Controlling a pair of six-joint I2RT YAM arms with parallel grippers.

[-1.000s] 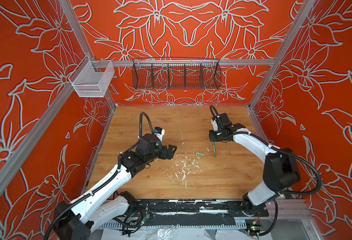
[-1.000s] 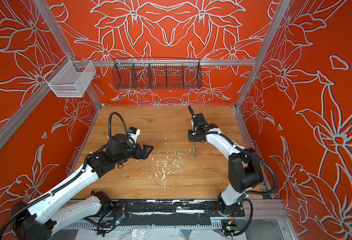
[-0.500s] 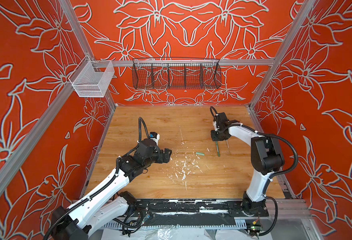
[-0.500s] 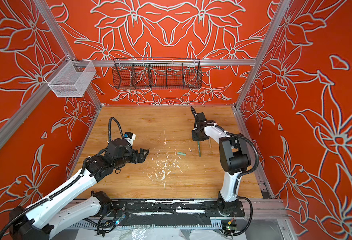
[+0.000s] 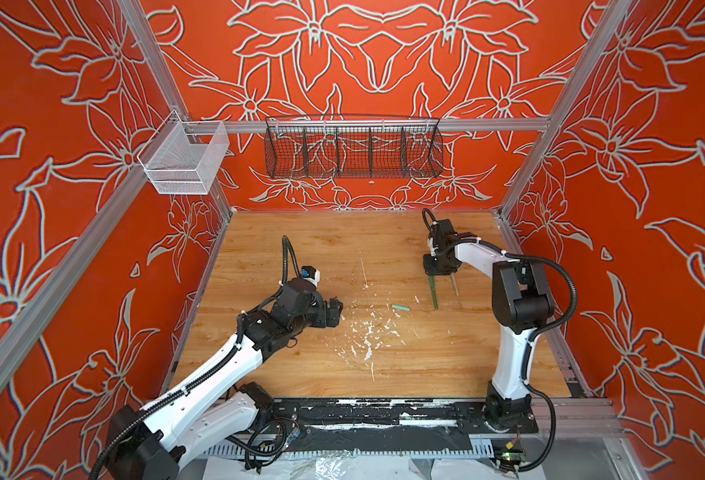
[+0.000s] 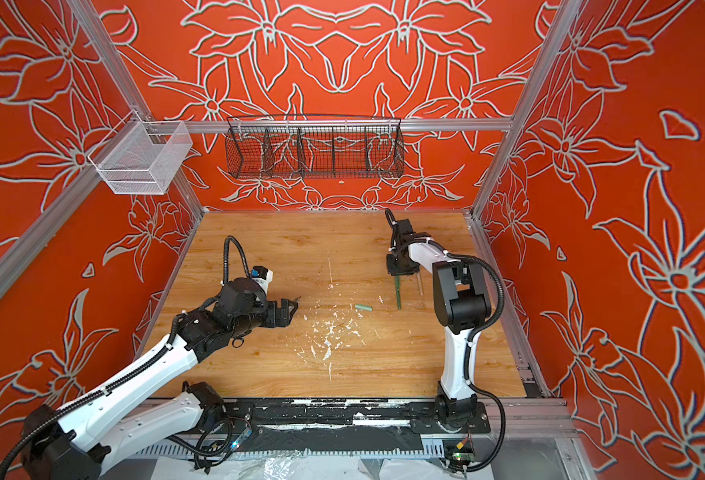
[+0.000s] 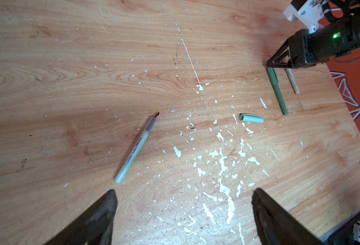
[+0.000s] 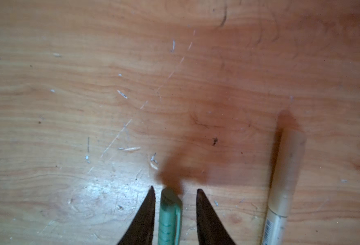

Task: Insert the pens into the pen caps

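A dark green pen lies on the wooden table with its cap on. Its clip end sits between the jaws of my right gripper, which are open with a gap on each side. Beside it lies a tan pen, also capped. A loose pale green pen cap rests left of them. The uncapped pale green pen lies just ahead of my left gripper, which is wide open and holds nothing.
White paint flecks cover the middle of the table. A black wire basket hangs on the back wall and a white mesh bin on the left rail. The orange side wall stands close behind the right arm.
My right gripper's jaws have parted from the dark green pen, which now lies on the table. The right arm's elbow swung in leftward. My left gripper drew back slightly.
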